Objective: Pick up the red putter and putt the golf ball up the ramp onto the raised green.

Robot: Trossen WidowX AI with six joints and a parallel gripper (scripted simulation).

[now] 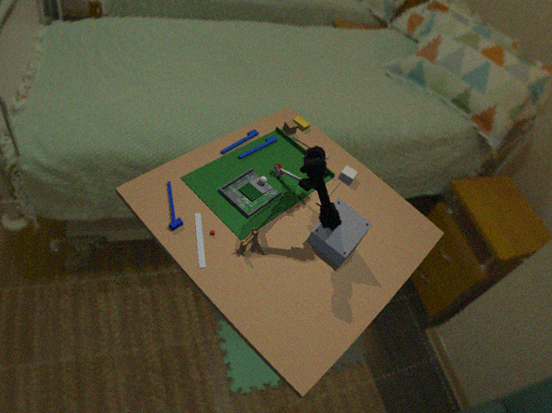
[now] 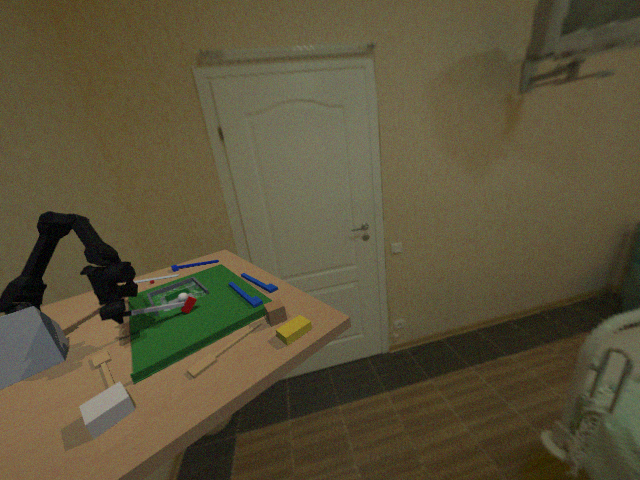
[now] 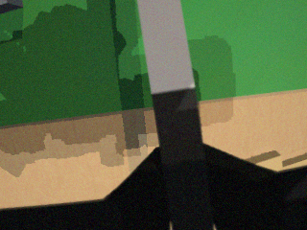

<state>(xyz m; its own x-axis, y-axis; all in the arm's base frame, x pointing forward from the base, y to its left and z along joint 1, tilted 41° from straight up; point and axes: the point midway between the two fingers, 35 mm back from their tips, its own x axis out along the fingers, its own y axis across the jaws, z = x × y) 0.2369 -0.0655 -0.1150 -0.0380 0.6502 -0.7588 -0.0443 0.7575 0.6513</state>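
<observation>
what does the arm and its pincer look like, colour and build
The arm is matte black throughout, built of chunky rounded links with bulkier joint housings. It rises from a pale grey, faceted box base. The pincer is black too. No cables, markings or labels are visible.

Putter shaft (image 3: 165,48), grey above a dark grip, runs up from the closed gripper (image 3: 184,211) across the tan table (image 3: 58,177) and the green mat (image 3: 249,43).
</observation>
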